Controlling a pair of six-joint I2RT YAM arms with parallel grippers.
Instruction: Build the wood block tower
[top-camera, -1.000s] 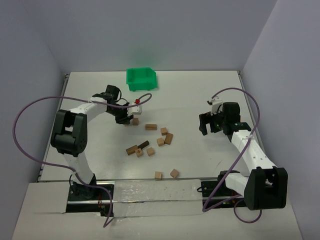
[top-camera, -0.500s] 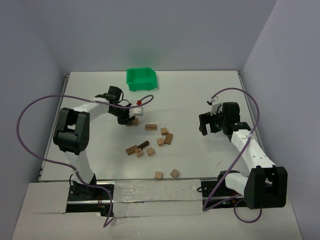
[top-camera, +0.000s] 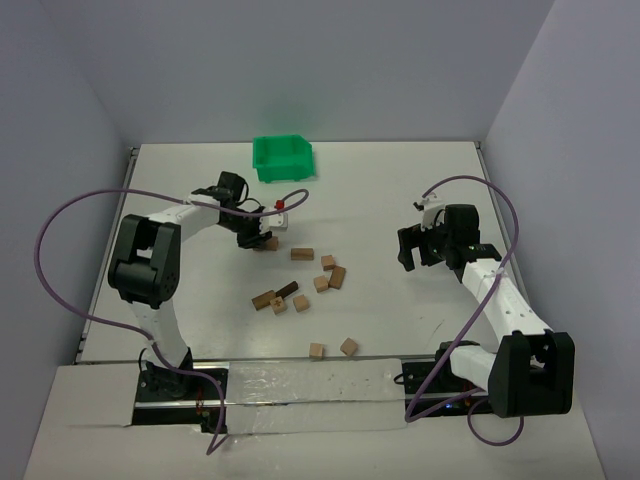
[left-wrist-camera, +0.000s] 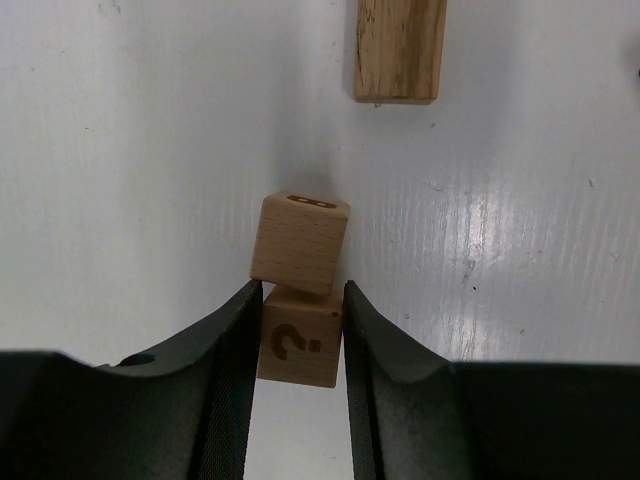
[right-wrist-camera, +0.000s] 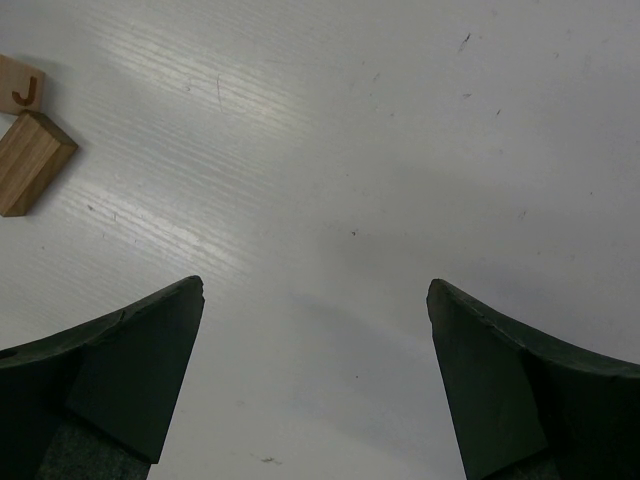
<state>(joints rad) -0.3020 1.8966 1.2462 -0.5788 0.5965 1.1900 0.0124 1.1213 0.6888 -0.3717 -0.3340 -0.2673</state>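
Note:
My left gripper (left-wrist-camera: 302, 300) is shut on a light tan cube marked "?" (left-wrist-camera: 298, 340). A second tan cube (left-wrist-camera: 300, 243) touches it just beyond the fingertips; whether it lies under or beside it I cannot tell. A tan bar (left-wrist-camera: 398, 48) lies farther on. From above, the left gripper (top-camera: 257, 239) is left of centre, with several loose tan and dark brown blocks (top-camera: 321, 283) spread over the middle of the table. No stack shows among them. My right gripper (top-camera: 408, 252) is open and empty over bare table (right-wrist-camera: 320, 200).
A green plastic bin (top-camera: 282, 158) stands at the back centre. Two tan cubes (top-camera: 317, 350) lie near the front edge. In the right wrist view a cube marked "J" (right-wrist-camera: 20, 88) and a bar (right-wrist-camera: 30, 160) lie at the far left. Purple cables loop beside both arms.
My left gripper has edged slightly to the right at the cubes. The right arm has not moved.

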